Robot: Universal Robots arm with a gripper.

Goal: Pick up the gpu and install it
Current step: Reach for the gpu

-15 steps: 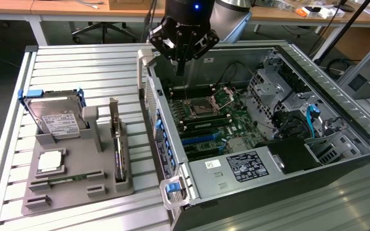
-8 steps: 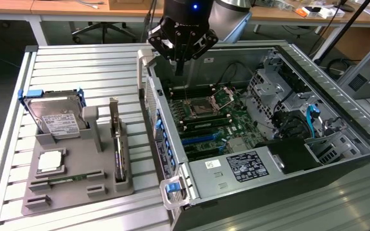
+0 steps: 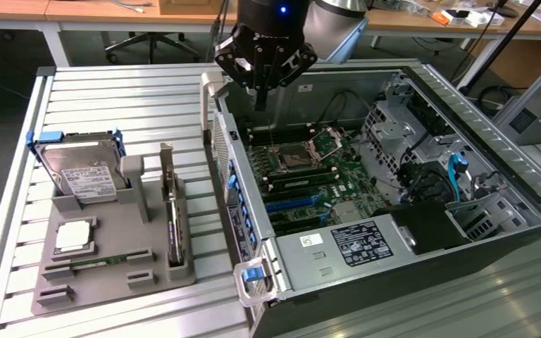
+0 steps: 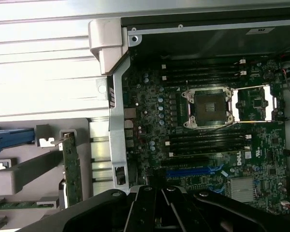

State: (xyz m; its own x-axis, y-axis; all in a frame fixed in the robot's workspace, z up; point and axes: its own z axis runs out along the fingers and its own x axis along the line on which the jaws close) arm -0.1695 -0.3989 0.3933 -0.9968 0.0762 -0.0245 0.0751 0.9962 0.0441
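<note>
Slatted table (image 3: pixel 110 91) — gpu (image 3: pixel 171 211) upright in grey holder (image 3: pixel 110 282), thin, edge-on.

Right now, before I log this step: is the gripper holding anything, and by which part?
Nothing is held. The gripper hangs empty over the open case, and the gpu stands edge-on in the gray holder.
</note>
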